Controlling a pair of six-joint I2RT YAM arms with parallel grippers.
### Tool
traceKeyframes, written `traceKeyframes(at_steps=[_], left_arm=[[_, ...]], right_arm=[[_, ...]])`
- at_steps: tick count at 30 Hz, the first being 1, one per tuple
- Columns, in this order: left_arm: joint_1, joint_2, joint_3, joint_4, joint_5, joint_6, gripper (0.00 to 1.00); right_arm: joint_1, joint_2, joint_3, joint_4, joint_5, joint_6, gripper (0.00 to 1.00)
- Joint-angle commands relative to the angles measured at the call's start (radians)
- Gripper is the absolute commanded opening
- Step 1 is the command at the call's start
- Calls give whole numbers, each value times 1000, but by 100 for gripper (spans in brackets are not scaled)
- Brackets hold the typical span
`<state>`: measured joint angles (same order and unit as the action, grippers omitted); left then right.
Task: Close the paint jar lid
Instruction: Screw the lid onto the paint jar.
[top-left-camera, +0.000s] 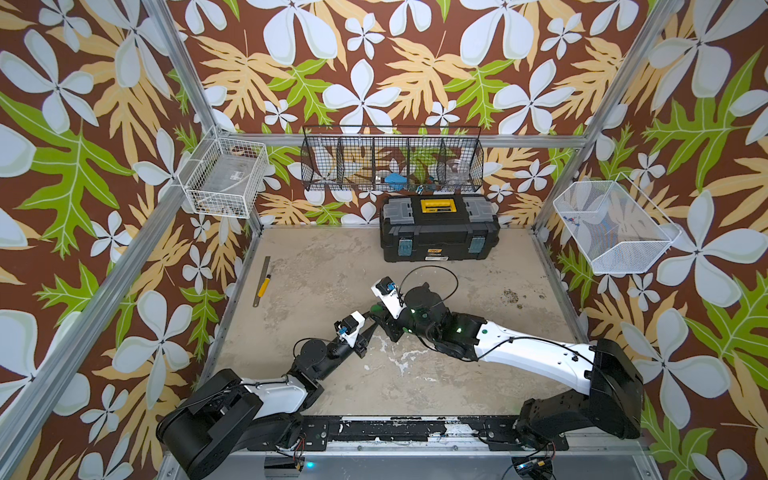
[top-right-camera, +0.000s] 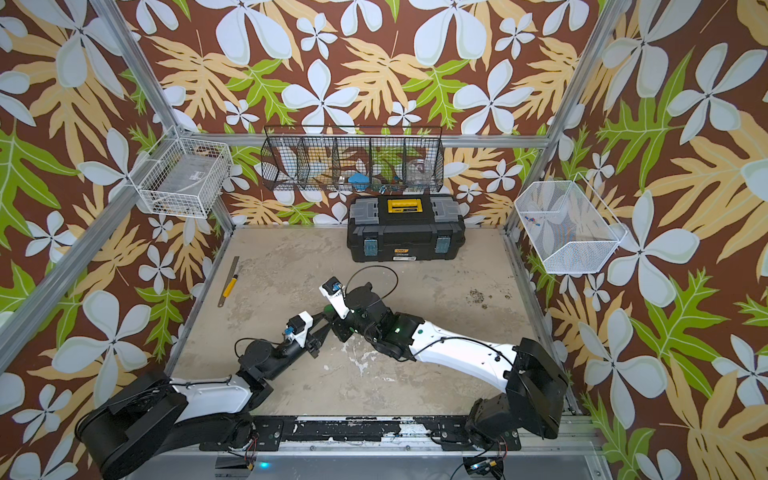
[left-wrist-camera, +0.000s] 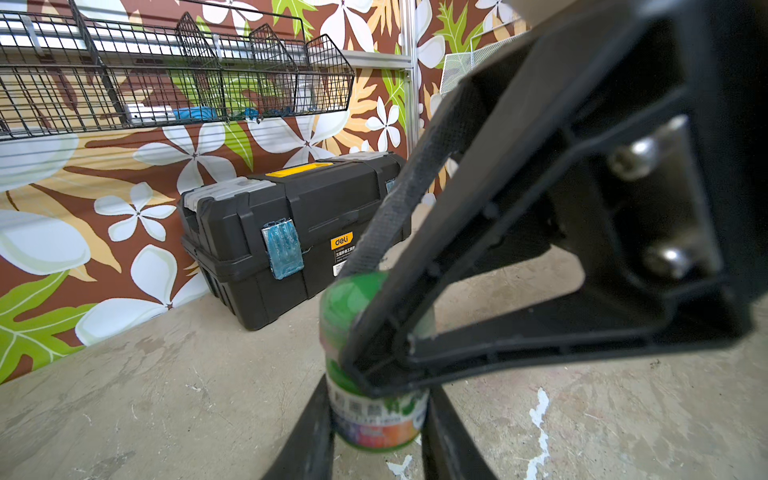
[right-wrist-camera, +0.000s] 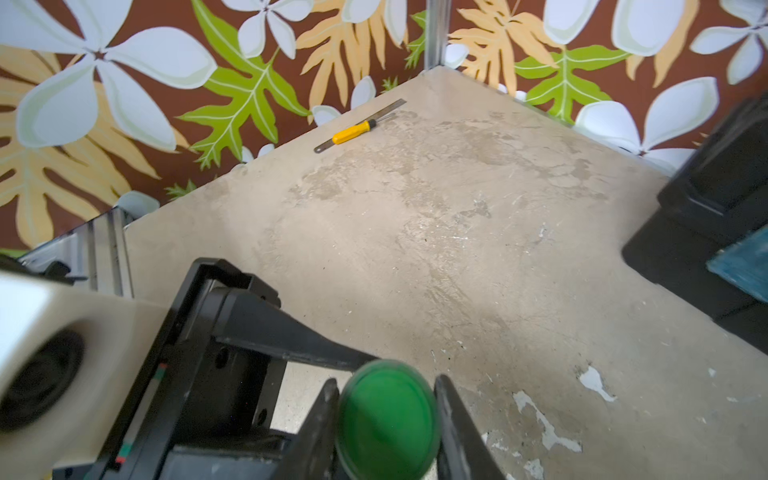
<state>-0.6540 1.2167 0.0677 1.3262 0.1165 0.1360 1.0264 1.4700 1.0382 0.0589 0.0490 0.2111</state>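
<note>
In the left wrist view the paint jar (left-wrist-camera: 376, 419), a small pot with a colourful label, stands upright between the fingers of my left gripper (left-wrist-camera: 379, 399), which is shut on its sides. The green lid (right-wrist-camera: 388, 419) sits at the jar's top, and my right gripper (right-wrist-camera: 387, 386) is shut on its rim from above. In both top views the two grippers meet at mid-table, where only the lid (top-left-camera: 376, 309) (top-right-camera: 328, 309) shows as a green spot. The jar itself is hidden there under the right gripper (top-left-camera: 380, 315) and beside the left gripper (top-left-camera: 373, 324).
A black toolbox (top-left-camera: 438, 230) stands at the back of the table. A steel ruler with a yellow-handled tool (top-left-camera: 262, 282) lies by the left edge. A black wire basket (top-left-camera: 390, 164) and two white baskets (top-left-camera: 226, 180) (top-left-camera: 615, 226) hang on the walls.
</note>
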Motion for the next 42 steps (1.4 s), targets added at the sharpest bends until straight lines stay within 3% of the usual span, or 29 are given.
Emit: traceKeyframes(at_steps=[1, 5, 10, 26, 32, 35, 38, 40, 42], left_arm=[[-1, -3, 1, 58, 52, 16, 22], [-1, -2, 3, 58, 52, 15, 22], [-1, -1, 3, 58, 52, 16, 22], [-1, 6, 3, 59, 52, 16, 22], [-1, 4, 3, 58, 51, 17, 22], [-1, 4, 1, 58, 53, 17, 22], [-1, 1, 1, 58, 54, 16, 22], [-1, 2, 3, 57, 58, 15, 22], [-1, 3, 3, 57, 61, 14, 22]], right_arm=[[37, -5, 2, 41, 168, 131, 23], [65, -3, -6, 54, 198, 235, 25], [96, 11, 14, 46, 218, 258, 30], [96, -28, 36, -20, 251, 224, 59], [87, -83, 61, -60, 257, 119, 66], [31, -117, 69, -71, 152, 33, 67], [-92, -150, 71, -79, -214, -108, 68], [-189, -164, 69, -90, -525, -251, 69], [-243, -162, 77, -145, -702, -408, 73]])
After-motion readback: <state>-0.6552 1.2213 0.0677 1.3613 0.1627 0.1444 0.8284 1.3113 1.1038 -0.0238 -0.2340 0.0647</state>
